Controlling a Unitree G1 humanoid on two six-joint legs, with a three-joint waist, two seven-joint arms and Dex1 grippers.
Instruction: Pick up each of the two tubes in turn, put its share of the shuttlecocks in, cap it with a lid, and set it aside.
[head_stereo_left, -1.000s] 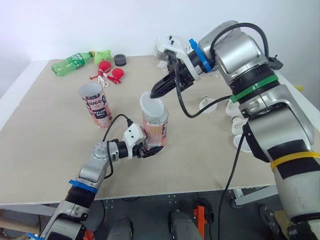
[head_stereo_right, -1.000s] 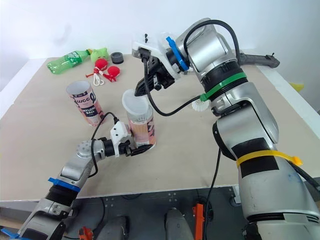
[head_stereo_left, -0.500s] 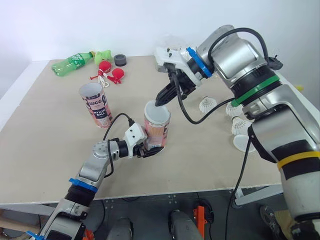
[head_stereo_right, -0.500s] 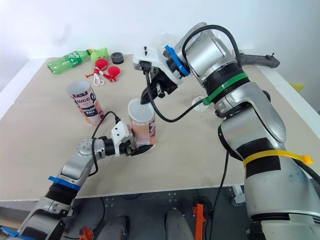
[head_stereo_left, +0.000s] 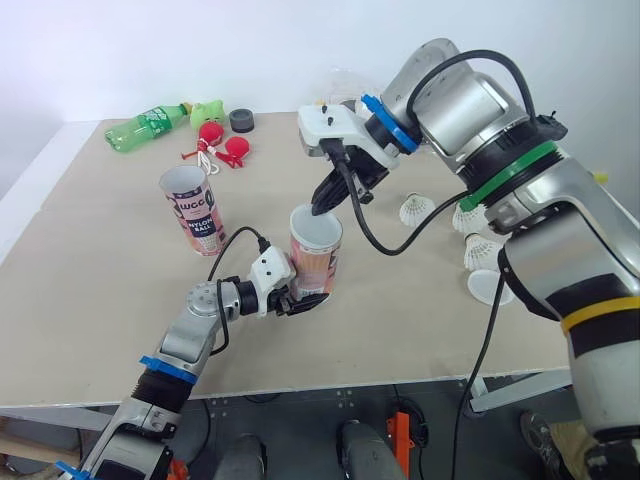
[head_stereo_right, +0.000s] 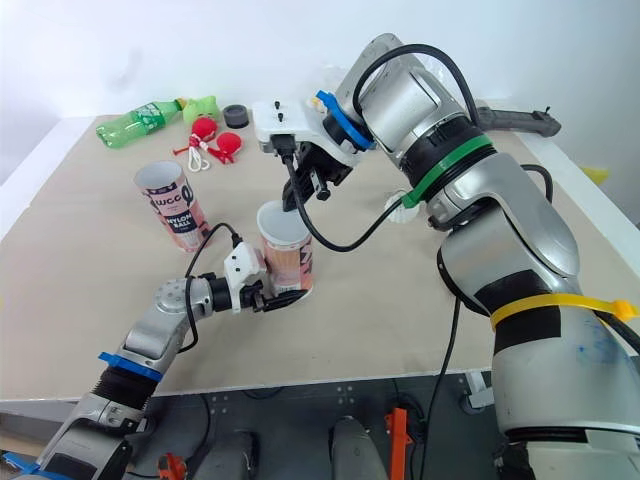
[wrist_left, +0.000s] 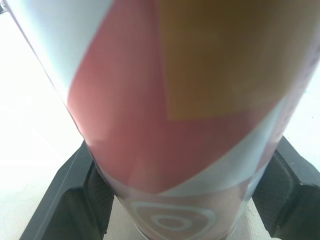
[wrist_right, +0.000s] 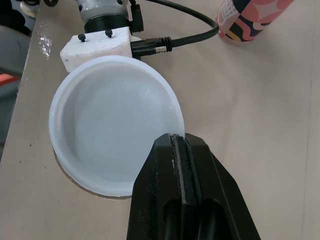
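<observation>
Firstly, surroundings: a green bottle (head_stereo_left: 143, 124), red toy (head_stereo_left: 222, 145) and black ring (head_stereo_left: 240, 120) lie at the upper left of the head view. A second tube (head_stereo_left: 192, 210) stands open left of centre, and shuttlecocks (head_stereo_left: 415, 209) lie at right. The left arm reaches in from lower left, its left gripper (head_stereo_left: 303, 300) clamped on the base of the centre tube (head_stereo_left: 313, 262). The right arm arches over from upper right. Its right gripper (head_stereo_left: 319, 207) pinches the rim of the white lid (wrist_right: 112, 125), which is seated on that tube's mouth.
</observation>
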